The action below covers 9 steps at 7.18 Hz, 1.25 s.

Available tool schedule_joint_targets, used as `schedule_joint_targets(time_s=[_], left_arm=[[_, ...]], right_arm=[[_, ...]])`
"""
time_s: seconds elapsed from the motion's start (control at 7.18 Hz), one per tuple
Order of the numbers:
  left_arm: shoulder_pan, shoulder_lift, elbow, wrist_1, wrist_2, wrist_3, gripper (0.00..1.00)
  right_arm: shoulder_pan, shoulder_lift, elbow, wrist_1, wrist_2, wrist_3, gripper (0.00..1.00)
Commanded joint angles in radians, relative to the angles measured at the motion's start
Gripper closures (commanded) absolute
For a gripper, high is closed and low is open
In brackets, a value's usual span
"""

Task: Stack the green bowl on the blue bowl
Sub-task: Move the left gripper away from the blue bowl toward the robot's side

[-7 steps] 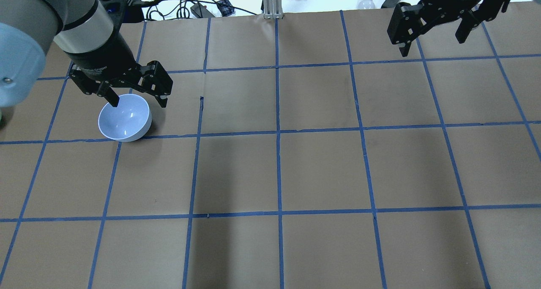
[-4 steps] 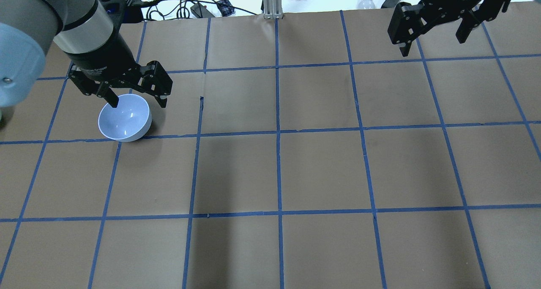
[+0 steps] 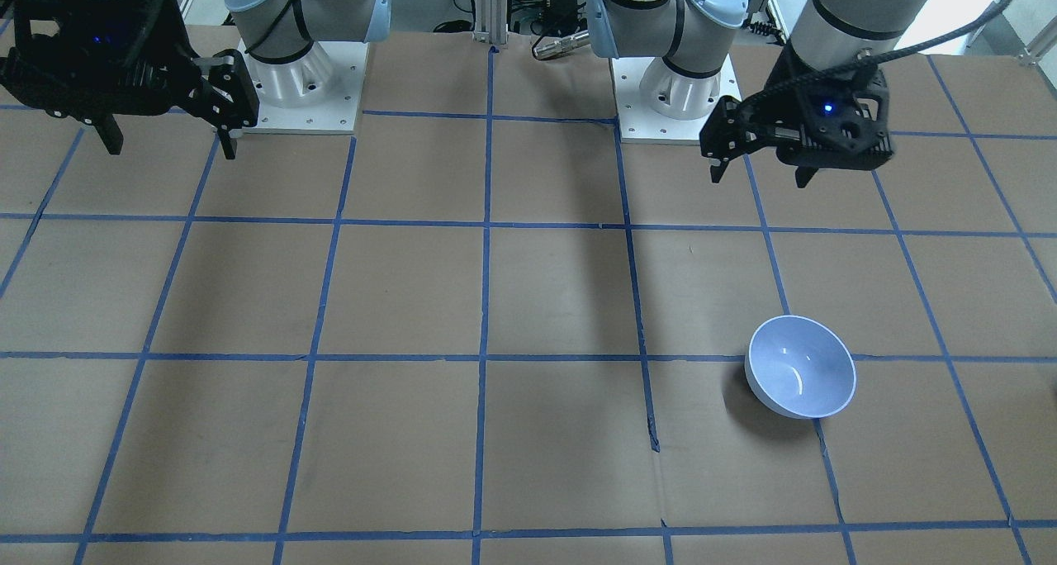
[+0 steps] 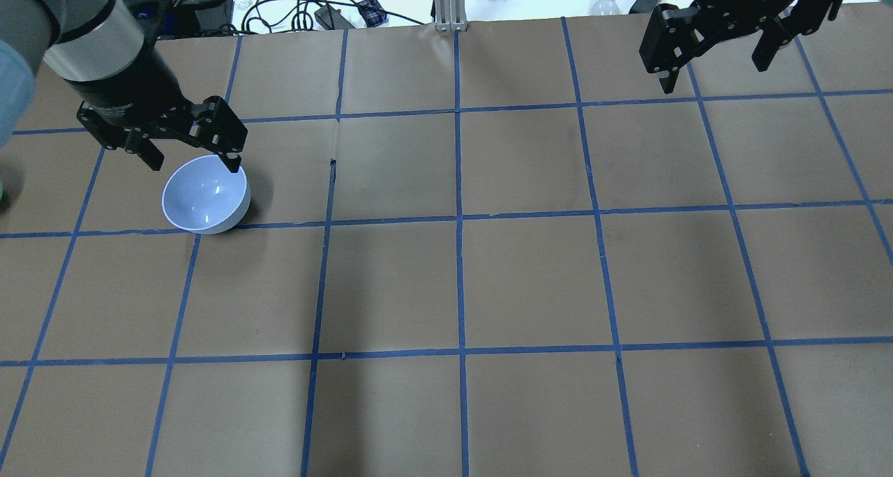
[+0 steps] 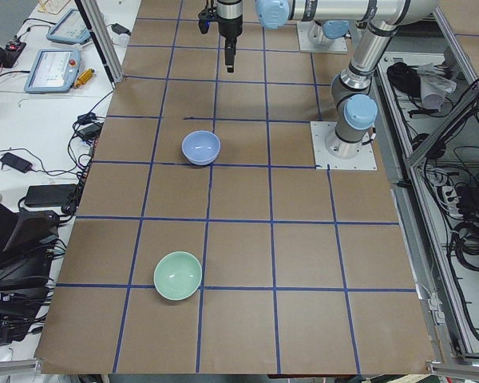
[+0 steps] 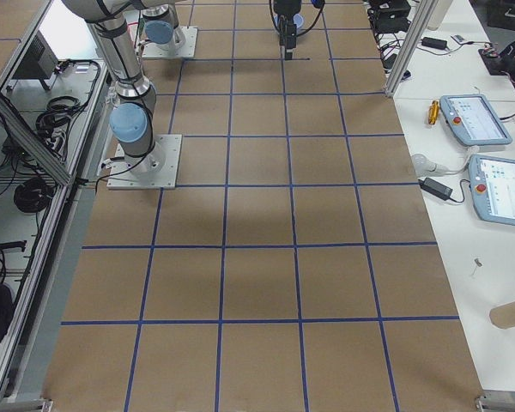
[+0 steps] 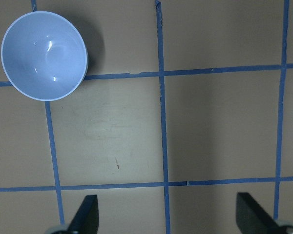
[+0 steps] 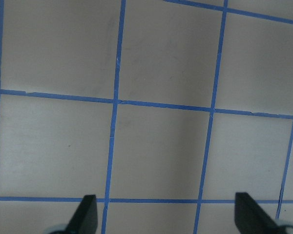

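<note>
The blue bowl [image 4: 206, 194] stands upright and empty on the brown gridded table; it also shows in the front view [image 3: 799, 367], the left side view [image 5: 200, 148] and the left wrist view [image 7: 44, 55]. The green bowl [image 5: 177, 275] shows only in the left side view, upright near the table's left end, about two squares from the blue bowl. My left gripper [image 4: 194, 162] is open and empty, raised high on my side of the blue bowl. My right gripper [image 4: 713, 76] is open and empty, high at the far right [image 3: 169, 145].
The table [image 4: 460, 282] is brown paper with a blue tape grid. Cables and small devices [image 4: 335, 13] lie beyond its far edge. Both arm bases [image 3: 297, 78] stand at the robot's side. Side benches hold tablets [image 5: 52, 68].
My left gripper has moved a little to the left, still open. The bowl and the right gripper have not moved.
</note>
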Motion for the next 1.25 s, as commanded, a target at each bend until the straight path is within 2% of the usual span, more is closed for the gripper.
schedule_joint_targets(time_s=[0.0, 0.28, 1.11], left_arm=[[0.127, -0.017, 0.003, 0.005, 0.002, 0.235, 0.00], [0.245, -0.047, 0.012, 0.008, 0.000, 0.449, 0.00], [0.566, -0.224, 0.023, 0.282, 0.014, 1.152, 0.00]], right_arm=[[0.000, 0.000, 0.000, 0.000, 0.000, 0.000, 0.00], [0.000, 0.000, 0.000, 0.000, 0.000, 0.000, 0.00], [0.000, 0.000, 0.000, 0.000, 0.000, 0.000, 0.00]])
